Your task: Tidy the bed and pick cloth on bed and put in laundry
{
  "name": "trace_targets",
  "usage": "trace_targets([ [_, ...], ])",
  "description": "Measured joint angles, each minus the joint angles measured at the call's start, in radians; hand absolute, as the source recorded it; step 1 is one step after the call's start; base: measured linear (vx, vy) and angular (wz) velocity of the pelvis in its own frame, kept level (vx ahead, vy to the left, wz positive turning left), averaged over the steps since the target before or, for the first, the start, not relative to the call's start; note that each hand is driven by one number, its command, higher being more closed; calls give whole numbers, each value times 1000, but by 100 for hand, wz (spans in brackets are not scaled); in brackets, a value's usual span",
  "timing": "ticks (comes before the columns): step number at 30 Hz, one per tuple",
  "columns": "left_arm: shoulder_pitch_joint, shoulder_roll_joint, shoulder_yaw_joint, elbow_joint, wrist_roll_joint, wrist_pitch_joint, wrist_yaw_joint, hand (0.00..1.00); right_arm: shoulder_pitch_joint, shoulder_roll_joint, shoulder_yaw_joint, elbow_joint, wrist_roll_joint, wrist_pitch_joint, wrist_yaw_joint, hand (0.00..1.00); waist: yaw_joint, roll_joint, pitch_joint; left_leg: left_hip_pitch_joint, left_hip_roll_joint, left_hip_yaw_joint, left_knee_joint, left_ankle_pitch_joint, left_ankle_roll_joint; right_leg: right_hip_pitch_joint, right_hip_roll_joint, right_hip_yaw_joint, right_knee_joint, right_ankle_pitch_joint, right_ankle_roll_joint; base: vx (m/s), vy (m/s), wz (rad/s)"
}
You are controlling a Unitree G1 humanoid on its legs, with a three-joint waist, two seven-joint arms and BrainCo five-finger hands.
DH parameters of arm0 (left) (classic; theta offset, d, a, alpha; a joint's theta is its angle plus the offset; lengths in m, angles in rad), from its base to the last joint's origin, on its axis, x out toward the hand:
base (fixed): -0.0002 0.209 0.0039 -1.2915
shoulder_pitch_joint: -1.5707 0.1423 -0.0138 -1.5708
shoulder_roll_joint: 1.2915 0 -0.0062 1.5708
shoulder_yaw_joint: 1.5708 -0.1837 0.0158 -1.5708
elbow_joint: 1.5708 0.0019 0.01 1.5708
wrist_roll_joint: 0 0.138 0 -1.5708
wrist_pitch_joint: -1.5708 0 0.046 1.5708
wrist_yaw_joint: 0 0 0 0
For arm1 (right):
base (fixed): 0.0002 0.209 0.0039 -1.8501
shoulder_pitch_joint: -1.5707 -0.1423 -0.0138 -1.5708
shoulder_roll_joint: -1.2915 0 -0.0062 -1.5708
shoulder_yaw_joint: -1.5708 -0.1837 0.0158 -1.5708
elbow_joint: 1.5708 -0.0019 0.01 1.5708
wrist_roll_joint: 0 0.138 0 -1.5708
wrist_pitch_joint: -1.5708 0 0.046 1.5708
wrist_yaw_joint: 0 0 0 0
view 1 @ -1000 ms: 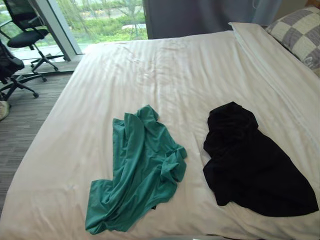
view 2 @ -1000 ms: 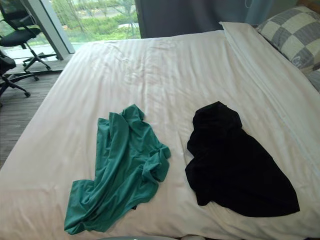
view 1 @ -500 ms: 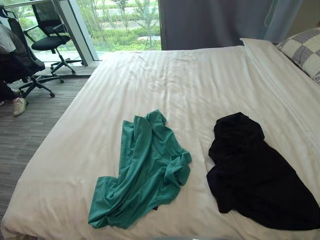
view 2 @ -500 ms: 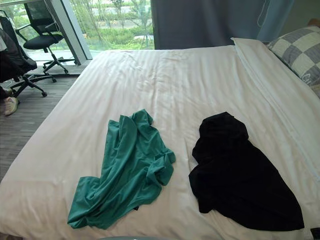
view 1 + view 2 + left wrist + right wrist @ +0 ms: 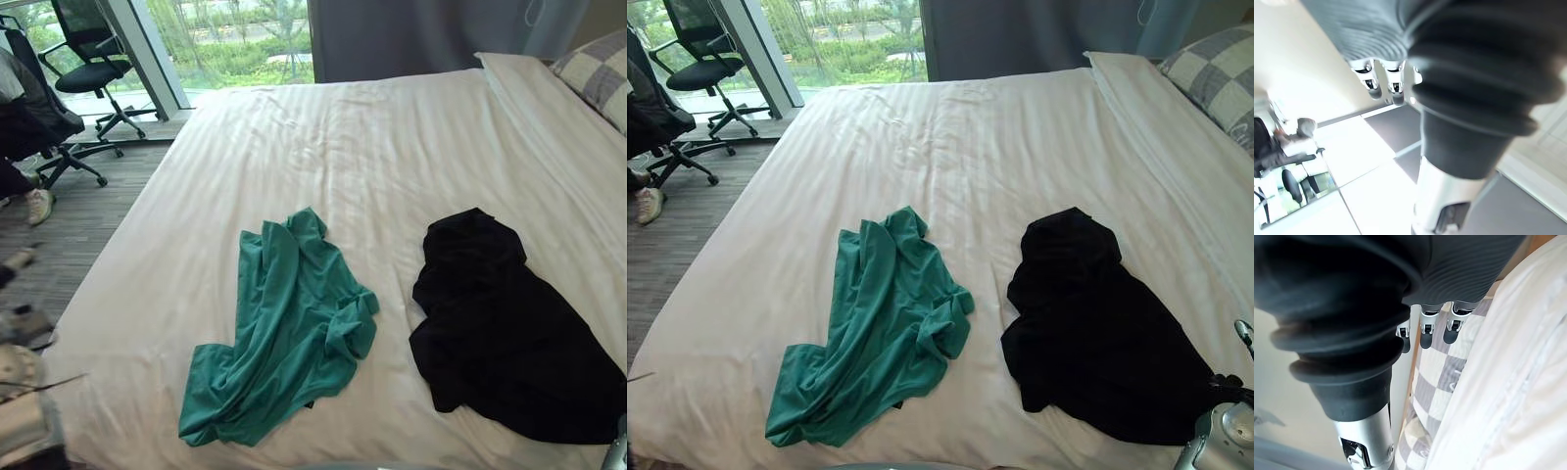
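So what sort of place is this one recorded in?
Most likely a bedroom, perhaps a hotel room: a wide bed with a white cover, a checked pillow at its head, and an office chair by a tall window.

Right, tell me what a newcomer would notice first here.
Two crumpled garments stand out on the white bed: a green cloth left of centre on its near half, and a black cloth lying apart from it to the right, toward the near right corner. After those, a checked pillow sits at the far right, and an office chair stands by the window at the left.
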Motion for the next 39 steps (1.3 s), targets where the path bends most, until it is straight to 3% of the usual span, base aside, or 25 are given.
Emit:
trace_targets([
  [6, 31, -63, -178, -48, 99, 4, -60, 0, 25, 17, 79, -92, -92, 1, 63, 0, -5, 0, 46, 10, 15, 22, 0, -1, -1, -3, 11, 22, -2, 1, -2, -15, -24, -10],
  [13, 34, -89, -278, -66, 172, 27, -141, 0, 54, 44, 176, -143, -165, 2, 111, 0, -13, 6, 73, 13, 15, 58, 9, -1, -1, -18, 11, 59, -4, 11, -1, -5, -9, -16],
  [16, 28, -93, -329, -40, 216, 45, -164, 0, 62, 46, 213, -159, -177, 2, 128, 0, -29, 5, 95, 12, 15, 67, 15, -3, 0, -20, 10, 68, -7, 17, -2, -32, 0, -12],
  [24, -28, -97, -404, 115, 401, 119, -189, 0, 71, 49, 285, -220, -210, 3, 150, 0, -50, 21, 150, -28, 18, 103, 17, -3, 1, -81, 19, 113, -23, 57, -2, -56, 4, -17],
  [31, -90, -197, -412, 347, 547, 205, -189, 0, 80, 88, 335, -228, -214, 3, 151, 0, -53, 25, 201, -70, 20, 113, 27, -3, 3, -130, 21, 123, -19, 69, -4, -47, -10, -6],
  [35, -106, -212, -443, 417, 590, 221, -170, 0, 76, 90, 366, -226, -214, 3, 151, 0, -45, 25, 219, -104, 21, 113, 49, -3, 3, -155, 20, 126, -14, 70, -4, -6, -13, 1],
  [36, -122, -213, -456, 432, 605, 222, -157, 100, 73, 90, 374, -226, -214, 3, 151, 0, -40, 26, 220, -111, 21, 113, 54, -3, 3, -159, 19, 126, -13, 70, -4, 0, 0, 0],
  [39, -137, -213, -490, 443, 627, 219, -140, 100, 39, 88, 397, -226, -214, 3, 149, 0, -23, 27, 244, -117, 22, 115, 69, -3, 3, -160, 17, 129, -9, 69, -4, 0, 0, 0],
])
